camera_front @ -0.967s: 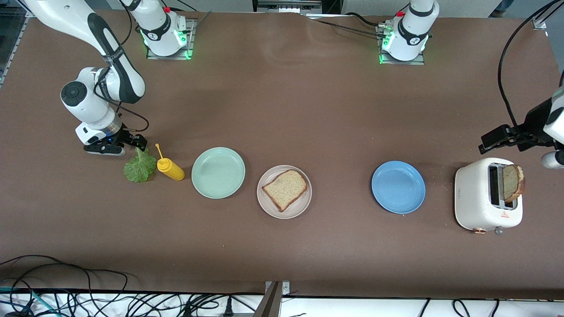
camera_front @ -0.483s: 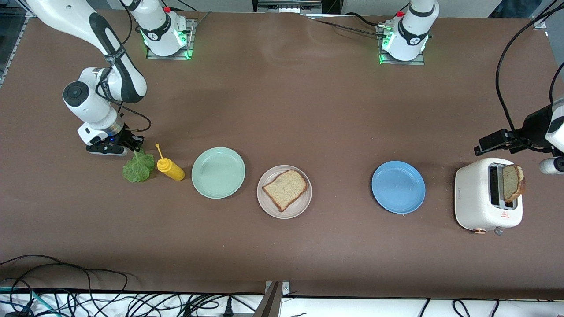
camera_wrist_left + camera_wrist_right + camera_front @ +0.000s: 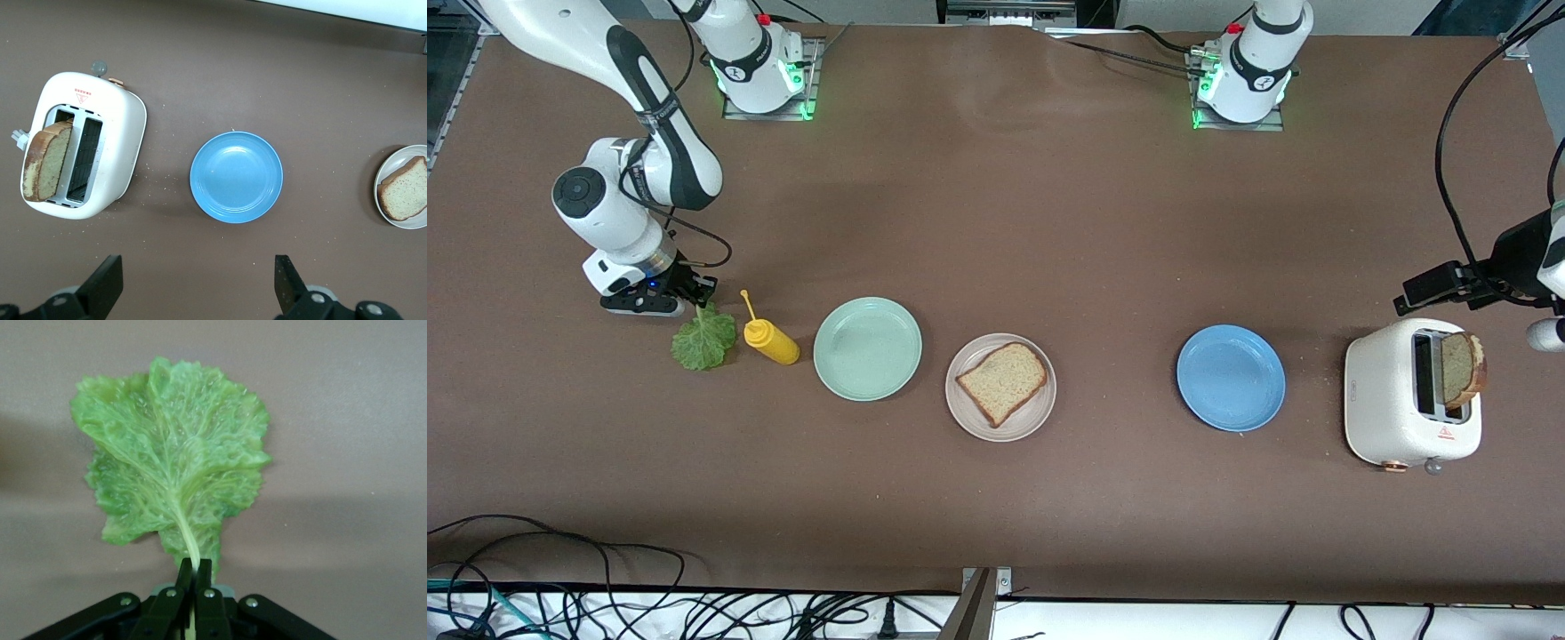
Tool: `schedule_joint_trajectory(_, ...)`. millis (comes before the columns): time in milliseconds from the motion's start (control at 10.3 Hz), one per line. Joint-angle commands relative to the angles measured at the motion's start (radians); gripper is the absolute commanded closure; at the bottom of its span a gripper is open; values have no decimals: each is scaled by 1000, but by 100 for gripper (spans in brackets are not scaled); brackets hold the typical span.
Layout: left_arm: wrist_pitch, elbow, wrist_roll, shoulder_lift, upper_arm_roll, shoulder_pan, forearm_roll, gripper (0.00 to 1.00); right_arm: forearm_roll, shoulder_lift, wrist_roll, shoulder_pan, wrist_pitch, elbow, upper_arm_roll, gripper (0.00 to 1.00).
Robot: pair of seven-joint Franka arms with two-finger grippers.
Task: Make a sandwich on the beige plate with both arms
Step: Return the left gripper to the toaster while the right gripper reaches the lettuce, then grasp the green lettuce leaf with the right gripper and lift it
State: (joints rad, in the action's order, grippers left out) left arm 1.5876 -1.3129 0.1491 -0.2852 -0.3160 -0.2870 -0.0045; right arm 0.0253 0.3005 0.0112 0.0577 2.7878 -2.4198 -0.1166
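A ruffled green lettuce leaf [image 3: 703, 340] [image 3: 175, 473] lies on the table with its pale stem in my right gripper [image 3: 699, 302] [image 3: 194, 568], which is shut on the stem beside the yellow mustard bottle. One slice of brown bread [image 3: 1003, 381] [image 3: 405, 189] lies on the beige plate [image 3: 1039, 417] [image 3: 384, 210] near the table's middle. A second slice [image 3: 1461, 369] [image 3: 45, 161] stands in the white toaster [image 3: 1387, 400] [image 3: 120, 133]. My left gripper [image 3: 1440, 286] [image 3: 198, 283] hovers open by the toaster with nothing between its fingers.
A yellow mustard bottle [image 3: 769, 340] lies beside the lettuce. A mint-green plate [image 3: 867, 348] sits between the bottle and the beige plate. A blue plate [image 3: 1231, 377] [image 3: 236, 176] sits between the beige plate and the toaster. Cables run along the table's near edge.
My right gripper has shut on the lettuce stem; the leaf has shifted a little with it. My left gripper has drifted slightly by the toaster.
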Motion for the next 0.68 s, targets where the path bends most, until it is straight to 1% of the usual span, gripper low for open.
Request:
schedule_joint_trajectory(0, 2, 7, -22, 1, -8, -6, 24, 0, 8, -24, -4, 5, -164, 78, 0, 100)
schedule_joint_trajectory(97, 2, 7, -22, 1, -8, -8, 26, 0, 8, -33, -4, 5, -282, 146, 0, 100)
schedule_joint_trajectory(193, 2, 7, -22, 1, -6, 0, 28, 0, 5, -29, -2, 4, -471, 254, 0, 100)
schedule_joint_trajectory(290, 2, 6, -22, 1, 3, 11, 28, 0, 1, 1, 6, -2, -695, 413, -2, 100)
schedule_joint_trajectory(387, 2, 6, -23, 1, 58, 64, 28, 0, -1, 37, 9, -4, -828, 526, -2, 100)
schedule_joint_trajectory(483, 2, 6, -28, 4, 189, 175, 15, 0, -1, 40, 9, 1, -850, 566, -2, 100)
schedule_joint_trajectory(580, 2, 6, -34, 9, 298, 266, 8, 0, -2, 31, 7, 4, -860, 597, 0, 100)
